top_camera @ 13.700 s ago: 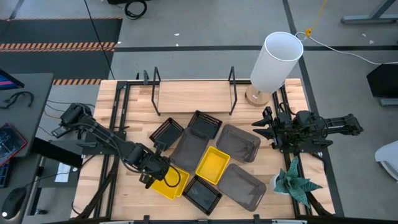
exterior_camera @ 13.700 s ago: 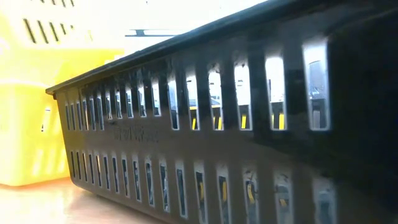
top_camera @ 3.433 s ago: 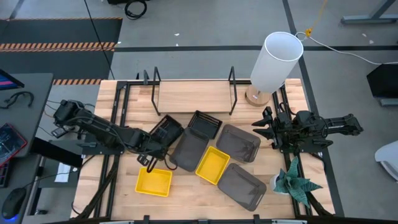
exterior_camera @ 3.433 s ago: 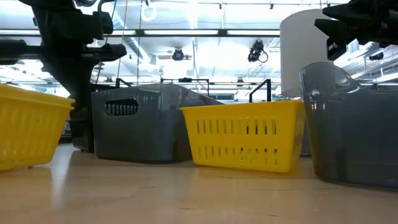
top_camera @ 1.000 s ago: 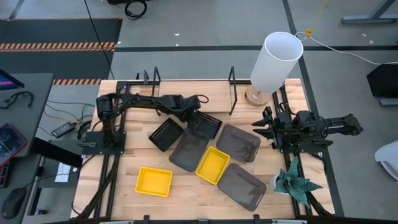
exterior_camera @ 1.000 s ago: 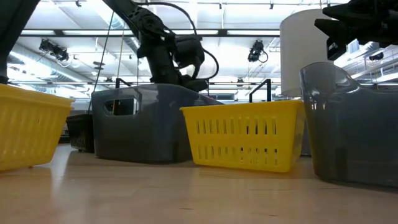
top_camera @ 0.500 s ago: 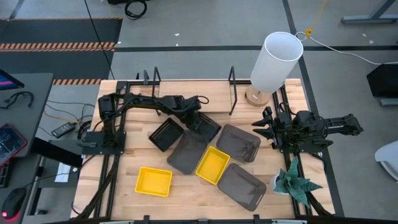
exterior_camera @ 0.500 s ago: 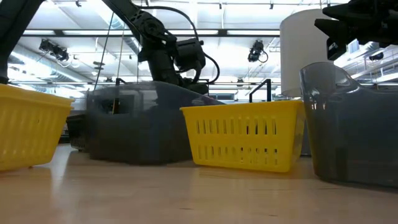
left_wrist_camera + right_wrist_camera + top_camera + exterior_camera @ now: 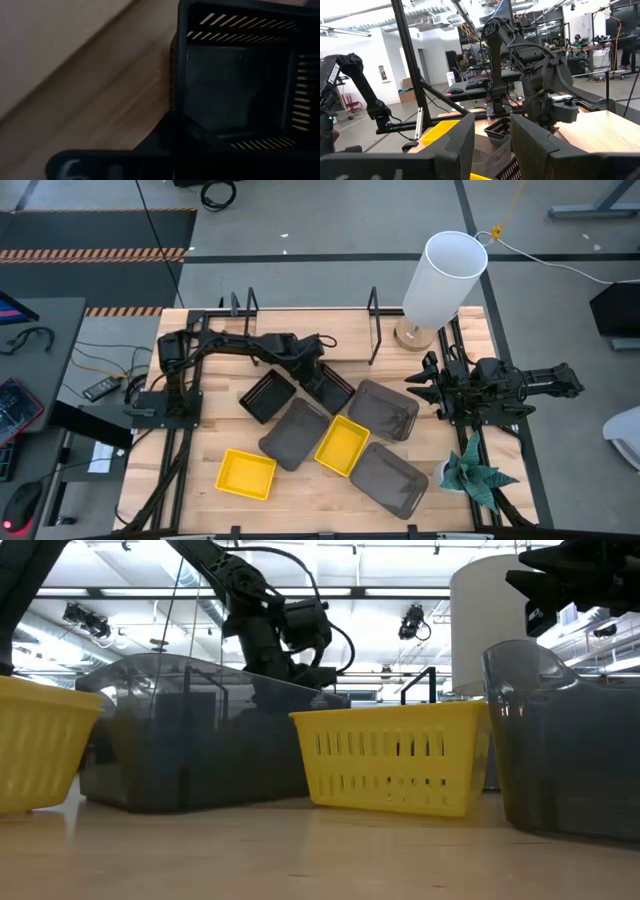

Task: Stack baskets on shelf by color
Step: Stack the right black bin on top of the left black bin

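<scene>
My left gripper (image 9: 318, 377) reaches from the left to a black mesh basket (image 9: 336, 390) that sits just in front of the shelf (image 9: 310, 335). The left wrist view looks down into this basket (image 9: 235, 90). A second black basket (image 9: 268, 396) lies to its left. A grey basket (image 9: 297, 432) lies nearer, between two yellow baskets (image 9: 247, 473) (image 9: 342, 445). Two more grey baskets (image 9: 383, 408) (image 9: 388, 478) lie to the right. My right gripper (image 9: 418, 387) hovers open at the table's right side, touching nothing. My left gripper is on the black mesh basket's side wall (image 9: 176, 75), at the end nearest the arm, coming from above and from the left. It appears to pinch the wall with one finger inside and one outside; my own dark fingers hide the exact spot. The basket's bottom stays on the table.
A white cylinder lamp (image 9: 440, 280) stands at the far right next to the shelf's wire upright (image 9: 374, 320). A green paper plant (image 9: 475, 470) sits at the near right. Bare wood shows at the table's near-left corner (image 9: 180, 490) and on the shelf plank.
My left gripper has moved to the black mesh basket and shifted it a little toward the near edge. The grey basket in front of it has slid toward the near-left, turned somewhat, and now stands closer to the low camera.
</scene>
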{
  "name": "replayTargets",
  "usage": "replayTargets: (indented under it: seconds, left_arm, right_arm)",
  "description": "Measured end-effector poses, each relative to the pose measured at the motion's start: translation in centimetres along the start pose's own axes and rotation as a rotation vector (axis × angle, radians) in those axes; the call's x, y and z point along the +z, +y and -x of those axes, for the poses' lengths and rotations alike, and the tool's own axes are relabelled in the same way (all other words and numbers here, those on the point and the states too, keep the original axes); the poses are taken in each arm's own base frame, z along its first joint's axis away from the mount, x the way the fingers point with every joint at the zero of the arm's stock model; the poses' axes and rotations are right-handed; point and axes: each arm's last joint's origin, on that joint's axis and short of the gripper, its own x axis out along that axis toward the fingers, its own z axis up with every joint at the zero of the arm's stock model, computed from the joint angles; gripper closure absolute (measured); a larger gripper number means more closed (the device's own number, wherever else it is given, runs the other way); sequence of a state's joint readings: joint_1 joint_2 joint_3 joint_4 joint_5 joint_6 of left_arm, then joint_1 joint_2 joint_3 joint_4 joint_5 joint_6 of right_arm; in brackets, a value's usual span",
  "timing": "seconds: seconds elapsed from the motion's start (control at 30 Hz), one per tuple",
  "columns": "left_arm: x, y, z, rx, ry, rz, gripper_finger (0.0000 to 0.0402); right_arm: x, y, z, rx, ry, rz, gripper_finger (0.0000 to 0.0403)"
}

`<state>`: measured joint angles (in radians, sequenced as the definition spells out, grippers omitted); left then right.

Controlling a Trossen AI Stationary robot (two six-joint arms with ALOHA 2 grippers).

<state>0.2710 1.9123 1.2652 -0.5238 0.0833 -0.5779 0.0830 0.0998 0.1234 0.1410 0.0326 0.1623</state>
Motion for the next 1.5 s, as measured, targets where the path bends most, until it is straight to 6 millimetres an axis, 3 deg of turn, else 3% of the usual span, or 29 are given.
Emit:
replayTargets:
  seconds: [0.2,0.5,0.8,0.97,1.27,1.5]
  left_arm:
    - [1.9,-1.4,2.4,-0.020,-0.052,-0.052,0.0396]
    - [4.3,-2.7,7.6,0.065,-0.030,-0.159,0.0396]
    - [3.8,-3.2,12.3,0.128,0.162,-0.531,0.0396]
    - [2.7,-4.5,14.1,0.114,0.241,-0.838,0.0396]
    - [-0.6,-5.9,14.1,0.068,0.493,-1.488,0.0396]
    - [-2.6,-6.5,12.4,0.202,0.610,-1.694,0.0397]
  right_arm:
    - [0.0,0.0,0.0,0.000,0.000,0.000,0.0273]
    - [0.0,0.0,0.0,-0.001,0.000,0.000,0.0273]
    - [0.0,0.0,0.0,0.000,0.000,0.000,0.0273]
    - [0.0,0.0,0.0,0.000,0.000,0.000,0.0273]
    - [0.0,0.0,0.0,-0.001,0.000,0.000,0.0273]
    - [0.0,0.0,0.0,0.000,0.000,0.000,0.0273]
